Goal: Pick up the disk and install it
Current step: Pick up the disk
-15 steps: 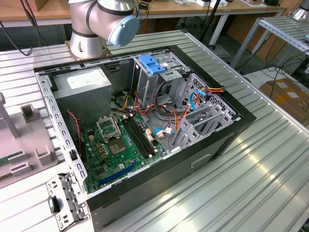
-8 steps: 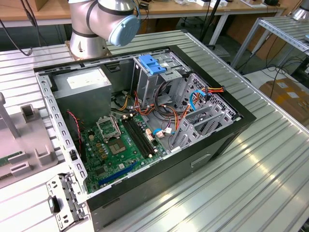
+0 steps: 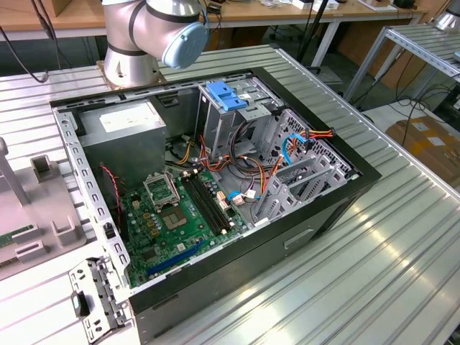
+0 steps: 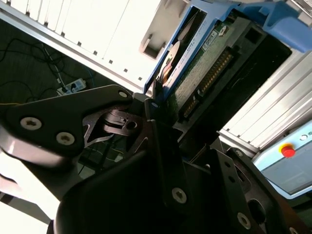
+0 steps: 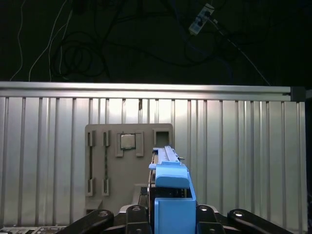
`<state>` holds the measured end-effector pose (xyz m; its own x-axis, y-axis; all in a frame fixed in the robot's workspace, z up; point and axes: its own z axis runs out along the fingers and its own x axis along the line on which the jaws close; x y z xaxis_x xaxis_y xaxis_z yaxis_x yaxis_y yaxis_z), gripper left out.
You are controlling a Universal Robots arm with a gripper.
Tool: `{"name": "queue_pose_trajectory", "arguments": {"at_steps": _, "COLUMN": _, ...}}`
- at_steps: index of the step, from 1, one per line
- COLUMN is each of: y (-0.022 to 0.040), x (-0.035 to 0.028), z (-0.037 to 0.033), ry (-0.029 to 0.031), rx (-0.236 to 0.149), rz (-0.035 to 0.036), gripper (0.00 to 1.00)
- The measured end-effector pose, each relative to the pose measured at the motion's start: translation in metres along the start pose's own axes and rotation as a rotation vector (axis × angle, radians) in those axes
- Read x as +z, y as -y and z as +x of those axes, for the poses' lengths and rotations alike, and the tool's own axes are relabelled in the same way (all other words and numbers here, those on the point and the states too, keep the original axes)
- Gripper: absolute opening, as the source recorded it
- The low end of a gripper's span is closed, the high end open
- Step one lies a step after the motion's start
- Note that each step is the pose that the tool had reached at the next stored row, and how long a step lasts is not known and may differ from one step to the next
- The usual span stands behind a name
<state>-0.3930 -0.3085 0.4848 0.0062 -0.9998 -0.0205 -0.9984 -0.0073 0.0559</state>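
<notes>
Holds the disk (image 5: 170, 187) on edge, clamped tight in the gripper (image 5: 170, 217), above the ribbed table (image 5: 243, 146) and near a grey holder plate (image 5: 97, 165) with a square chip (image 5: 127, 141) seated in one recess. Presents the green circuit-board face of the disk toward the second wrist view. Houses, inside the open computer case (image 3: 215, 269) in the exterior view, a power supply (image 3: 126, 136), a motherboard (image 3: 172, 215), a drive cage (image 3: 215, 126) with a light-blue latch (image 3: 226, 95), and loose cables (image 3: 251, 162).

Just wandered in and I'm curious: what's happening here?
A robot arm has the job of fitting a disk into the open computer case. Right now its jaws are closed on the disk, a drive in blue rails, held over the ribbed metal table, not yet in the case.
</notes>
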Motion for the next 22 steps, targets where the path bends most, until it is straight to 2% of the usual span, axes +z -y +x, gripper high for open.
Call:
{"name": "queue_pose_trajectory", "arguments": {"at_steps": 11, "y": 0.0061, "x": -0.0004, "z": 0.0021, "ry": 0.0, "rx": 0.0, "rz": 0.0, "gripper": 0.36}}
{"name": "queue_pose_trajectory", "arguments": {"at_steps": 14, "y": 0.0106, "x": -0.0007, "z": 0.0029, "ry": 0.0, "rx": 0.0, "rz": -0.0001, "gripper": 0.36}}
{"name": "queue_pose_trajectory", "arguments": {"at_steps": 22, "y": 0.0177, "x": -0.0011, "z": 0.0035, "ry": 0.0, "rx": 0.0, "rz": -0.0001, "gripper": 0.36}}
